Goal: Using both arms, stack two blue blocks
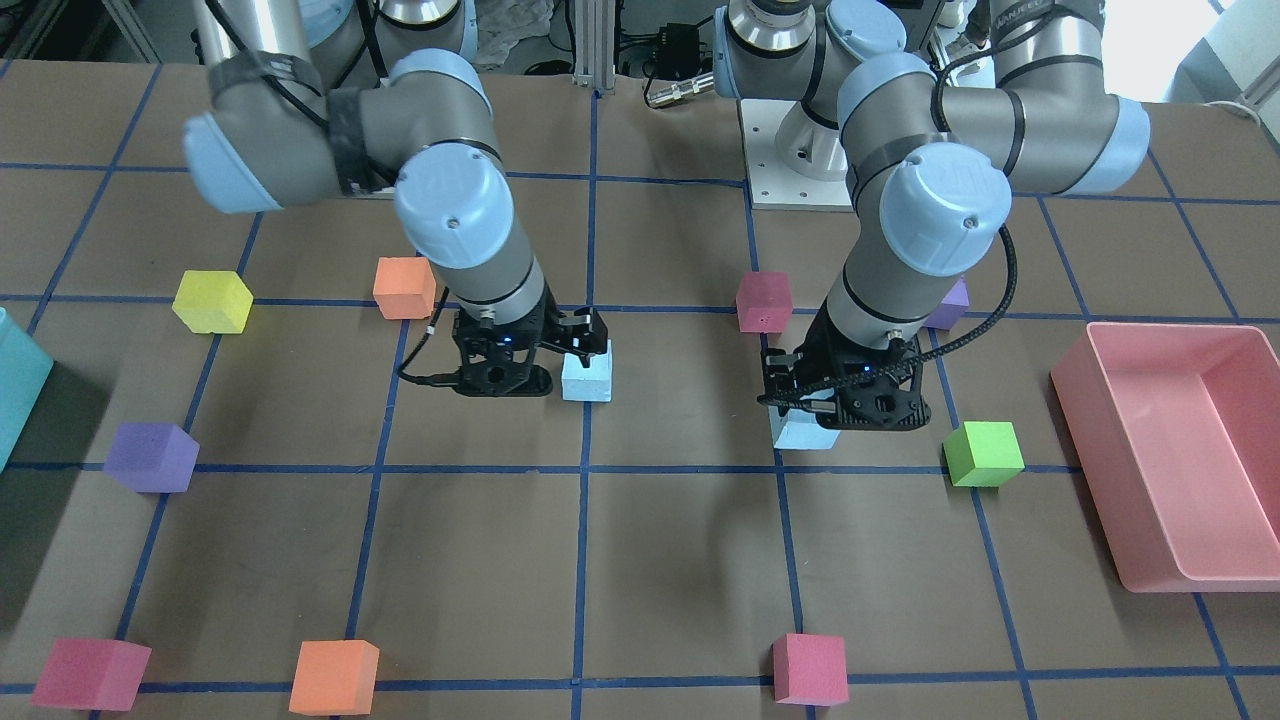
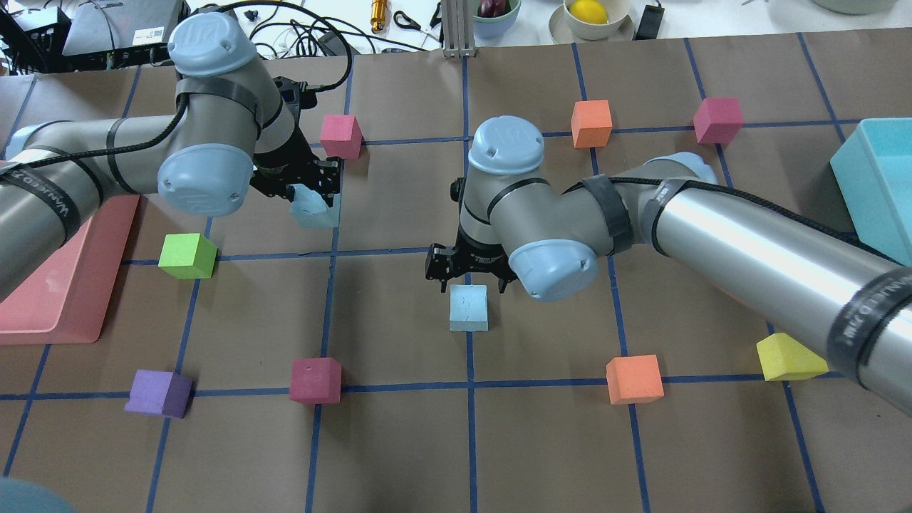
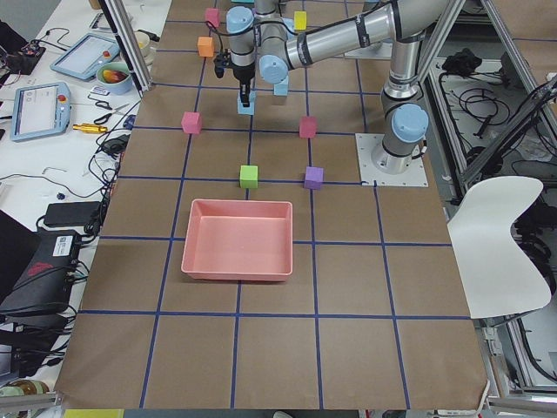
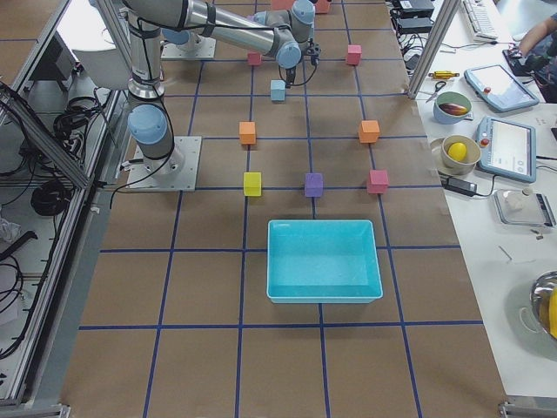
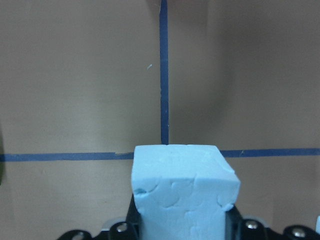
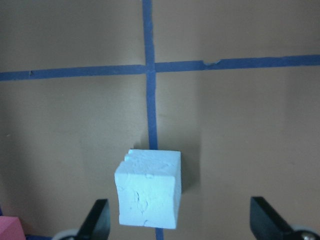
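The left gripper (image 1: 835,402) is closed on one blue block (image 1: 803,432), which is clamped between the fingers and fills the lower centre of the left wrist view. This block is raised well clear of the table. The held block is located beside a blue tape line (image 2: 333,214), between a magenta cube (image 2: 340,135) and a green cube (image 2: 187,255), with the pink bin (image 1: 1180,450) well apart at the table's end on the robot's left. The right gripper (image 6: 181,222) is spread wide and positioned above the second blue block (image 6: 148,190). This block stands on the table, on a tape line just short of a crossing, and is seen nearer the finger at that view's left than the other; no contact with either finger is visible. The two blue blocks are well apart, roughly one grid square between them. The teal bin (image 4: 324,259) is placed at the table's end on the robot's right.
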